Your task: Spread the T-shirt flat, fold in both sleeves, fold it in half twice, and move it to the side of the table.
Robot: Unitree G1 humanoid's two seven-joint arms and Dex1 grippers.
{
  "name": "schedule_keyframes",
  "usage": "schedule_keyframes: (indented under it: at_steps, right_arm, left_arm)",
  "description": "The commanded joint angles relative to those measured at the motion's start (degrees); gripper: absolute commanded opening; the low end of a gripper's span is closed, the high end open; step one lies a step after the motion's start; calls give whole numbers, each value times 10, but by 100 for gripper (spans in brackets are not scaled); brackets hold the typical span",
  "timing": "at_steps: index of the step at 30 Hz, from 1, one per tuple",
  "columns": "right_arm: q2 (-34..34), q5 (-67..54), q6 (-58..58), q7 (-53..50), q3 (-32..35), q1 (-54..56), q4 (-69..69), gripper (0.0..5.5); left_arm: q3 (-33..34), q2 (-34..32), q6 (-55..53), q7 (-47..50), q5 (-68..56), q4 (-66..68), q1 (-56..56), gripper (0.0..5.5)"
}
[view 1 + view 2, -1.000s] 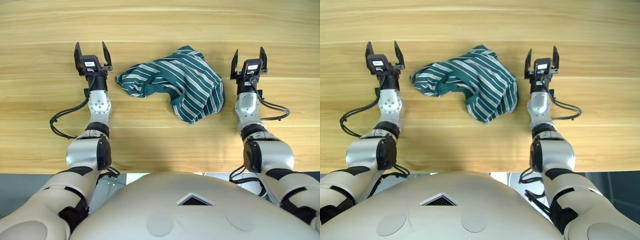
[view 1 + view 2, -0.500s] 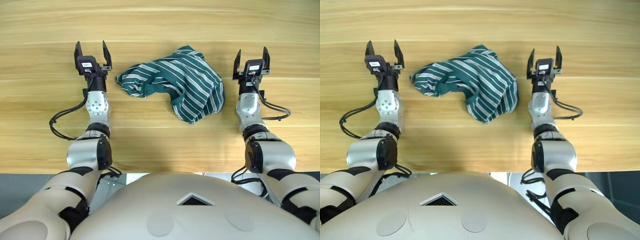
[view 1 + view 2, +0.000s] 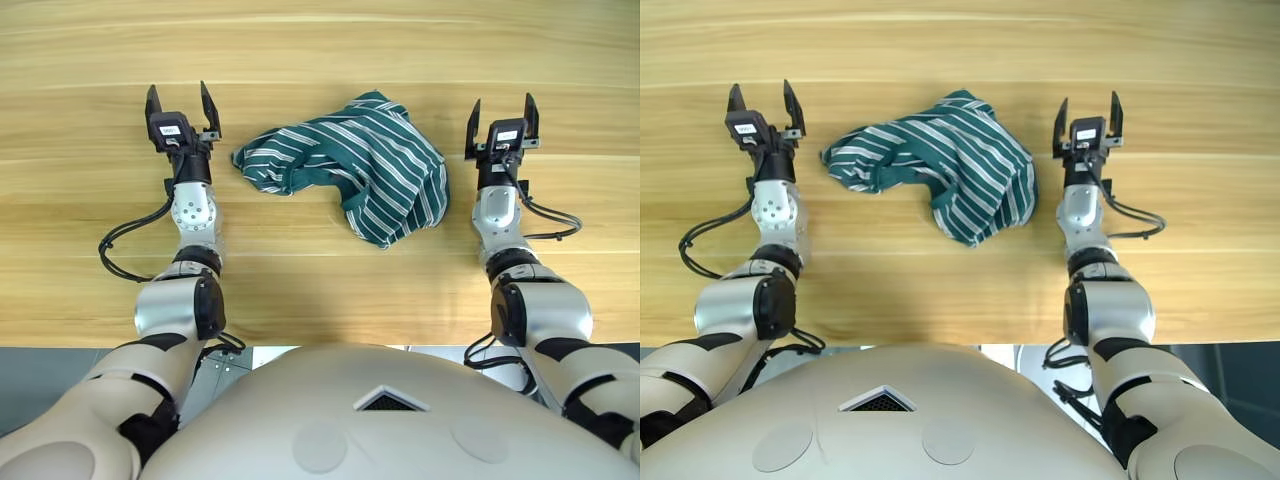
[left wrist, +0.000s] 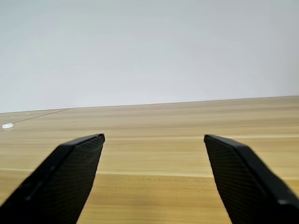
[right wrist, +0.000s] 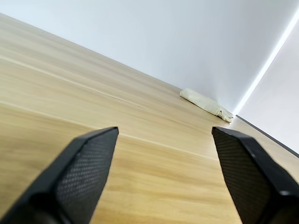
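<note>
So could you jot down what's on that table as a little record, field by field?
surface: wooden table
garment: green striped T-shirt, crumpled in a heap, not spread
left pincer: open, empty, beside the shirt, not touching it
right pincer: open, empty, on the shirt's other side, apart
task stage: nothing folded yet

no legible text, numbers or signs
</note>
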State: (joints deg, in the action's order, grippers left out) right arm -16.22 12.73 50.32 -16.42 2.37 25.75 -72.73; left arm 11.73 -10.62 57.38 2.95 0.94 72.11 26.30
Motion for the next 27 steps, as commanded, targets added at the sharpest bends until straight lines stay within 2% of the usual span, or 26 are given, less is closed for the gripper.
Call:
schedule_keyframes:
  at_steps: [1,22,25,27]
  right_arm:
    - [-6,5,2,-11,-2,3,3,370]
    - [-16,30,5,-31,-23,-3,8,370]
    - [-62,87,65,-24,-64,-36,60,370]
    - [-107,85,101,58,-83,-58,105,370]
  left_arm:
    - [-3,-2,-1,0,6,3,-3,398]
    - [-7,0,5,-6,15,0,1,398]
    - [8,-5,26,-87,-30,-19,-4,398]
    - [30,-3,31,-157,-84,-36,-10,398]
